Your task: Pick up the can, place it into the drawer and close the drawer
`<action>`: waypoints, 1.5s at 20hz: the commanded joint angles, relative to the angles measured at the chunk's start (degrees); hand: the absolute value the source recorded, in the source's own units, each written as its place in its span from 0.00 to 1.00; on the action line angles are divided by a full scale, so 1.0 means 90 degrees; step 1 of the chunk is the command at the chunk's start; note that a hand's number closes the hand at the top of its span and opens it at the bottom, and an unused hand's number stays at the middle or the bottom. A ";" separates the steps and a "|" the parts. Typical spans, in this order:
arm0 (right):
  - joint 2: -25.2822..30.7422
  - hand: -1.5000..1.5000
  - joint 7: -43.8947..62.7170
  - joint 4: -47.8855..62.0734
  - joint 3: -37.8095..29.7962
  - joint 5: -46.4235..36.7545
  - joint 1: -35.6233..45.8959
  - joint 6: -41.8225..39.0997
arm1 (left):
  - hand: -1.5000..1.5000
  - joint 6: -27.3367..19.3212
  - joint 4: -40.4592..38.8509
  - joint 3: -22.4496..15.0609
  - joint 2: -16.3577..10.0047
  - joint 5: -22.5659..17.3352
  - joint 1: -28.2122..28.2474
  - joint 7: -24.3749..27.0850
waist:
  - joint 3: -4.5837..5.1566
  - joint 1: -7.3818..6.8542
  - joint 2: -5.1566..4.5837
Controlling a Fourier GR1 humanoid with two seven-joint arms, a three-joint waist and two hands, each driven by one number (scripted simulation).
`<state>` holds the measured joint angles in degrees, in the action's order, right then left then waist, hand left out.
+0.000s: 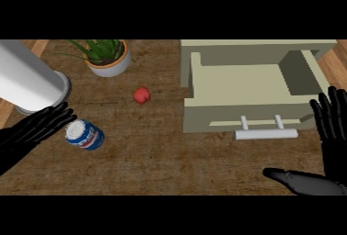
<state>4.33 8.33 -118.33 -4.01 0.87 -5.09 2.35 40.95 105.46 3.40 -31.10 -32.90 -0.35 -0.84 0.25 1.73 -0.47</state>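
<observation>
Barely started tbh: can (85, 134) lies on the tabletop (169, 153) beside the spread left robot hand (28, 134), right robot hand (334, 142) idle and spread too, drawer (237, 82) open.

You have a glossy metal can (85, 135) on a matt, rough-grained brown desk (163, 156), beside a smooth matt cream drawer (247, 92).

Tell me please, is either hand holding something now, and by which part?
Nothing is held. The left hand has straight fingers beside the can; the right hand rests open by the drawer.
</observation>
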 commanded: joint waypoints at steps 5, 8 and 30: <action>0.0103 0.00 0.0262 -0.0546 -0.0378 0.0396 -0.0697 -0.0167 | 0.00 0.2551 -0.2656 0.0984 -0.1735 -0.1516 -0.0812 0.0244 | -0.0023 -0.0035 0.0033; 0.0121 0.00 -0.0491 0.0062 -0.0728 0.0599 -0.0943 -0.0461 | 0.00 0.3298 -0.3336 0.1292 -0.2010 -0.1523 -0.0984 0.0472 | -0.0025 -0.0091 0.0031; 0.0512 0.00 -0.0516 -0.0359 -0.2259 0.2153 -0.1983 -0.1831 | 0.00 0.2460 -0.4749 -0.0623 -0.2106 -0.3848 -0.2141 -0.1706 | -0.0029 -0.0130 0.0054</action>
<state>8.71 2.36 -121.62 -22.54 19.01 -22.95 -13.45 63.58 61.72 -0.87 -52.89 -68.64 -18.72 -14.07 -0.03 0.86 0.00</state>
